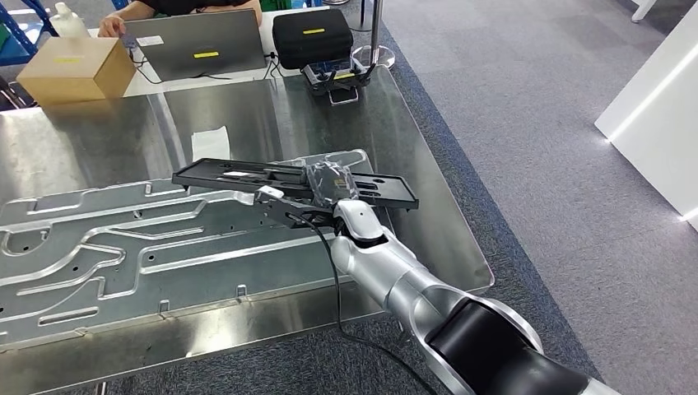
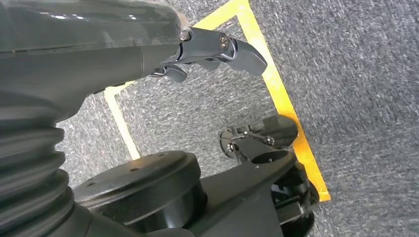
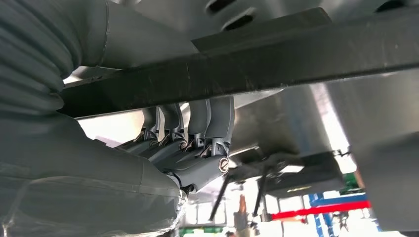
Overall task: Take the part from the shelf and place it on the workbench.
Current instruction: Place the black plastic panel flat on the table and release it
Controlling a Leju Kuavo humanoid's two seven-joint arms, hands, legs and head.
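The robot's right hand (image 1: pixel 328 191) holds a long, flat black part (image 1: pixel 239 174) over the steel workbench (image 1: pixel 428 197), its fingers (image 3: pixel 197 123) reaching over the top of the part's dark bar and pointing down its far side, as the right wrist view shows. The part is off the shelf and already above the bench, so the fetching looks done; what remains, by the look of it, is to lower the piece, let it settle and release it. Whether its underside already touches the surface cannot be told, though it appears to hang just above the large grooved aluminium plate (image 1: pixel 99 247) that lies on the bench. The part lies nearly level, its long axis running across the bench from the robot's left to its right, one end reaching out over the plate and the other past the hand toward the bench's right edge. The left hand (image 2: pixel 212 52) hangs beside the body over grey carpet and a yellow floor line (image 2: pixel 276 89), its fingers loosely bent and holding nothing. At the far end of the bench sit a laptop (image 1: pixel 202 43), a cardboard box (image 1: pixel 74 67) and a black case (image 1: pixel 311 34), with a person's arm behind them.
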